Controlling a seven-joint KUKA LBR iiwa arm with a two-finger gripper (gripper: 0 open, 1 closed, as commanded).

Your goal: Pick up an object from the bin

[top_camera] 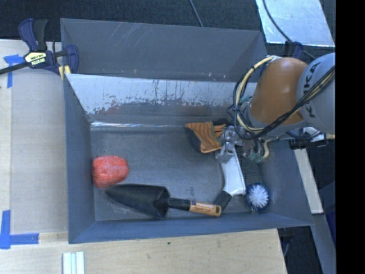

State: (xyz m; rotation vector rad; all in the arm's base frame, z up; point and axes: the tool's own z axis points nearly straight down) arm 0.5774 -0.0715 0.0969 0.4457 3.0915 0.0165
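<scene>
I have the tool (pixel 228 141) low inside the grey metal bin (pixel 171 56), close to its right end and just ahead of the scuffed, rust-streaked back wall. Its state: I cannot tell whether it is spread or pressed together, as the wrist hardware and cable loops (pixel 246 104) crowd it. No item is seen pinched in it. Nearest item: a brown object (pixel 204 135) with darker stripes and a black underside, curved in outline, lying on the bin floor immediately on the view's left of the tool, touching it or all but touching; contact cannot be confirmed. Directly below the tool in the view, a flat, smooth white plastic piece (pixel 232 177) runs toward the front wall and ends in a black tip. Beside that, toward the right wall, sits a round tuft of white and blue bristles (pixel 258 196). Further from the tool, along the front wall, lies a matt black scoop (pixel 138 198) with a pale wooden handle, its handle end pointing toward the black tip. Well apart, at the far left, rests a rough red lump (pixel 109 170), rounded and porous in look. The glossy orange cover (pixel 278 90) sits above the tool.
</scene>
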